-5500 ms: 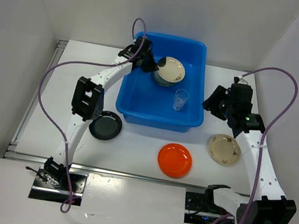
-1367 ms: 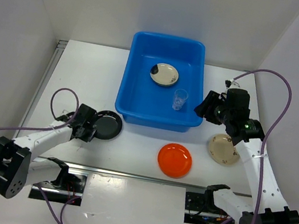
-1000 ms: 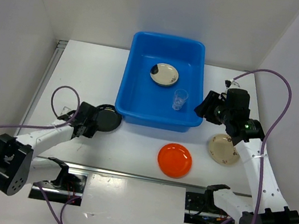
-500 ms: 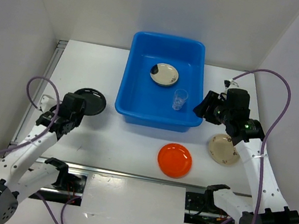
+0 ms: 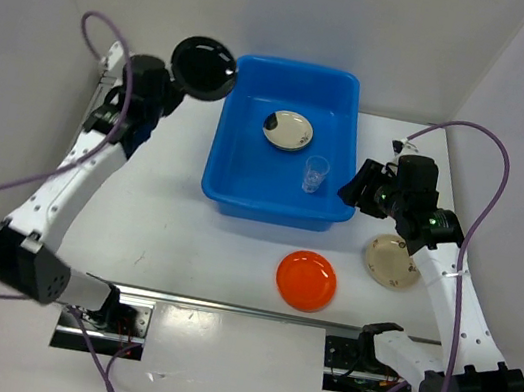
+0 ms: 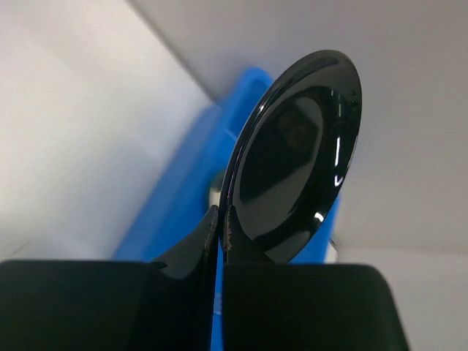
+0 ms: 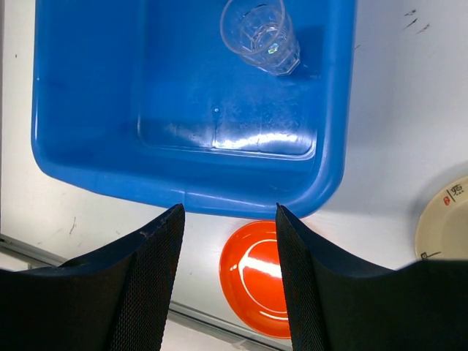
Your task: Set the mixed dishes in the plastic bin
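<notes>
Left hand point(image 6: 220, 219): we see it clenched on the black plate point(image 6: 300, 153), held edge-on.
Plastic bin point(image 5: 231, 196): just right of the plate, near the bench's far edge.
Right hand point(image 7: 228, 212): parted, empty.

Glossy black plate point(image 5: 204, 68) at the far left, catching pale reflections. The bin point(image 5: 247, 168) is bright blue all over. Inside it sits a cream plate point(image 5: 290, 130) with a dark blotch on its left edge and what look like small brownish marks, plus a clear glass cup point(image 5: 317, 173). On the near side, a solid orange plate point(image 5: 307, 280). To its right, a second cream plate point(image 5: 390, 262), brown-speckled. The table point(image 5: 155, 228) is white, and the left arm point(image 5: 70, 180) and right arm point(image 5: 457, 301) are white with black joints.
</notes>
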